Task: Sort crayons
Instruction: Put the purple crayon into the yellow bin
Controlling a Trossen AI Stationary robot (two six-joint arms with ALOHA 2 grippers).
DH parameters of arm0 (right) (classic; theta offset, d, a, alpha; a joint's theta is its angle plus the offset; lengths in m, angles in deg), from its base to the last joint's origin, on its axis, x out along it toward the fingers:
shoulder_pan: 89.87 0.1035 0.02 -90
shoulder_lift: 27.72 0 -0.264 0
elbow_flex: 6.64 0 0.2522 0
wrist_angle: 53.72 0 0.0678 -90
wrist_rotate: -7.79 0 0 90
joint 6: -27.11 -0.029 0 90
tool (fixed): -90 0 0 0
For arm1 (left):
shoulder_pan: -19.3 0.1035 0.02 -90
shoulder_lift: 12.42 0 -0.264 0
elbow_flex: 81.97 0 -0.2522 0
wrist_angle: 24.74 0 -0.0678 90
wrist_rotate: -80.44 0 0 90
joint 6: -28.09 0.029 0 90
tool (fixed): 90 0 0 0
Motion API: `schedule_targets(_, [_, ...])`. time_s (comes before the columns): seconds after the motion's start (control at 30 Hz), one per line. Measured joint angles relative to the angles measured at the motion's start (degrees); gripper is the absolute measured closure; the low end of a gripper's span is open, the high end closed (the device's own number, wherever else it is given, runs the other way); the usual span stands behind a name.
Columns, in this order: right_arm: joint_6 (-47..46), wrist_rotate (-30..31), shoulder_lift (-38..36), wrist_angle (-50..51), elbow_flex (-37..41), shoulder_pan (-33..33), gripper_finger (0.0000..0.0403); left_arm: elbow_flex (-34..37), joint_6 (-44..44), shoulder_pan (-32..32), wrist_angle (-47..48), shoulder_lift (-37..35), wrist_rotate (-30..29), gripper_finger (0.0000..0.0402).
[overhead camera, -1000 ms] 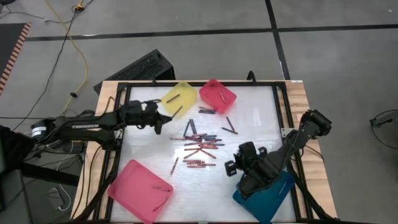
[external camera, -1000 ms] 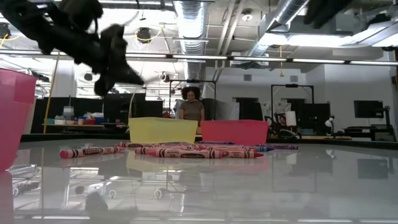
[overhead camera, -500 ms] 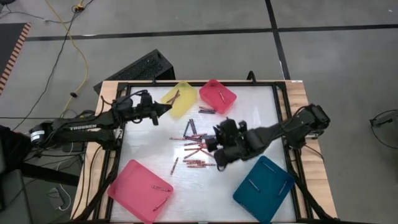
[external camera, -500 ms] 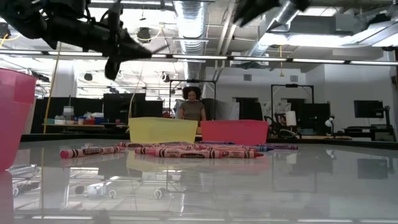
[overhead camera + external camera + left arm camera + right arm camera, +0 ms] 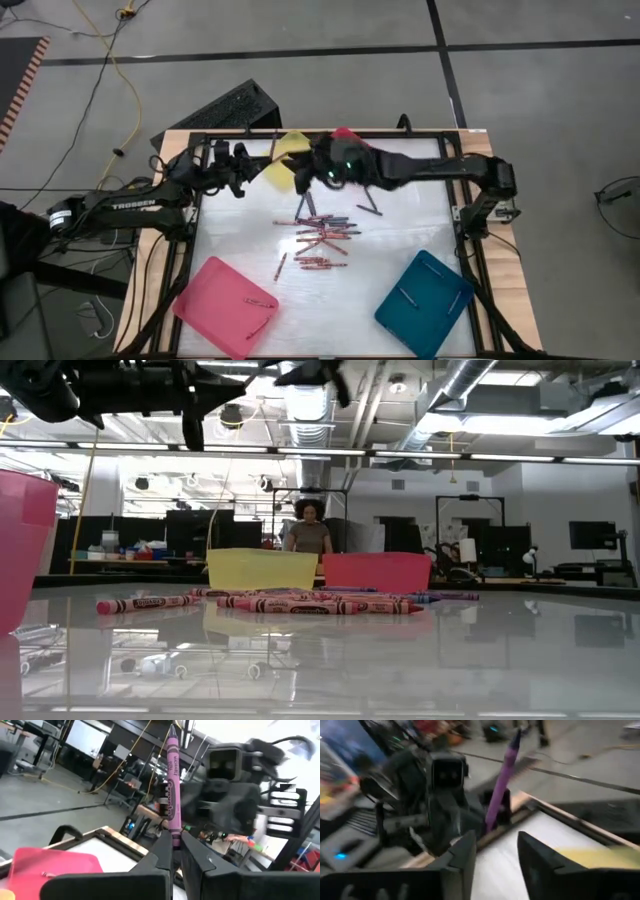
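Left gripper point(image 5: 172, 845) is raised over the surface point(image 5: 400, 230) near the yellow tray point(image 5: 285, 165), fingers clamped on an upright purple crayon point(image 5: 173, 785). Right gripper point(image 5: 495, 847) faces it closely, fingers apart, holding nothing. Remaining crayons point(image 5: 322, 238) lie scattered mid-surface.

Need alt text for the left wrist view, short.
The left gripper is shut on a purple crayon that stands upright between its dark fingers. The right arm's gripper looms blurred right behind the crayon, facing it. A pink tray sits on the white table below, with a workshop beyond.
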Motion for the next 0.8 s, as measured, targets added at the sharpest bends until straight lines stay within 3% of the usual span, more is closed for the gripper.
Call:
schedule_targets(0.13, [-0.4,-6.2,3.6,-9.4,0.0,-3.0,0.0217,0.0,-0.1,0.0,-0.6,0.0,0.0,0.0401])
schedule_targets(0.4, [-3.4,-7.8,10.0,-19.8,0.0,-3.8,0.0201,0.0,-0.1,0.0,-0.1,0.0,1.0,0.0401])
schedule_targets(0.8, [0.1,-7.4,8.6,-21.4,0.0,-5.3,0.0282,0.0,0.8,0.0,1.0,0.0,1.0,0.0401])
